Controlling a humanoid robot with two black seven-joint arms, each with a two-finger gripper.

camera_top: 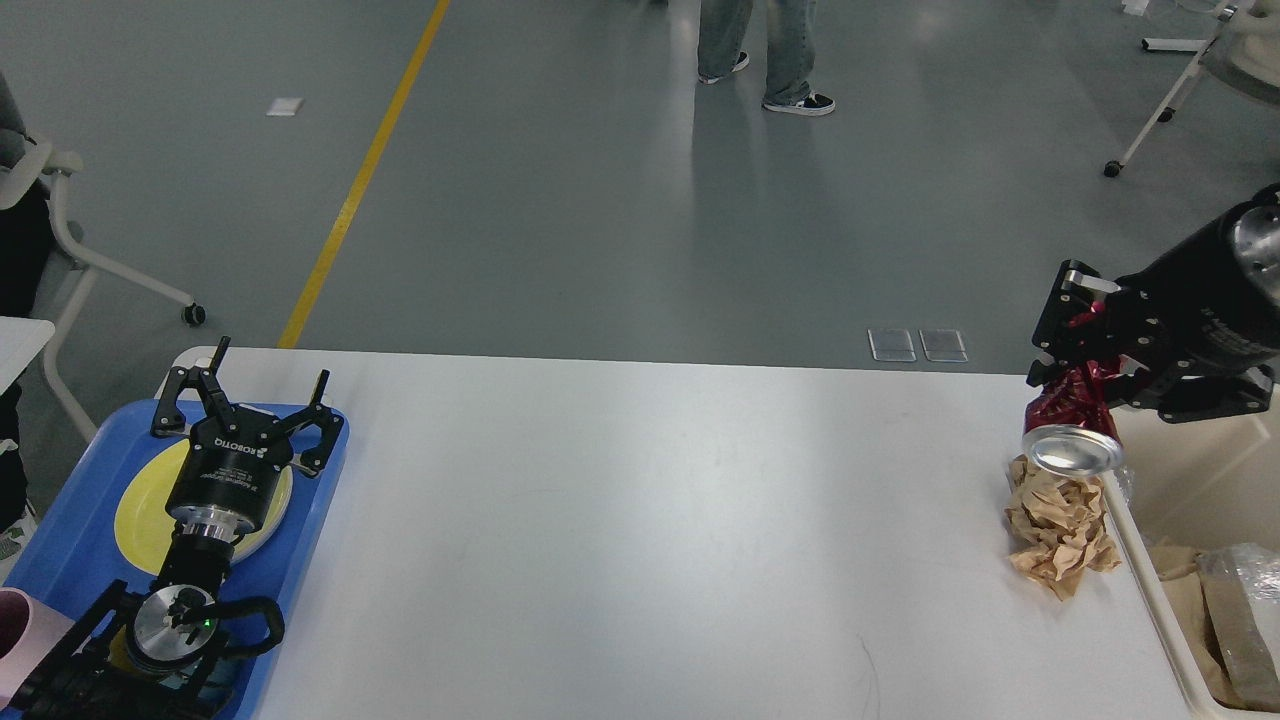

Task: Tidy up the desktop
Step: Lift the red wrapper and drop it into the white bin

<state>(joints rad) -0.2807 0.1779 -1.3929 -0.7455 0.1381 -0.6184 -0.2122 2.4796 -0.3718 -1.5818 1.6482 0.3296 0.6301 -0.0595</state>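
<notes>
Can over the table
Right gripper (1075, 350) clamps the light, crushable can (1072, 425); left gripper (245, 390) spread, empty; counter (640, 520) holds soft paper (1062, 525).

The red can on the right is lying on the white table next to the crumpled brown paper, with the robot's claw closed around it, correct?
Not quite. The head view shows the red can lifted off the desktop, held by the right gripper above the crumpled brown paper. The claw is indeed closed on it.
</notes>
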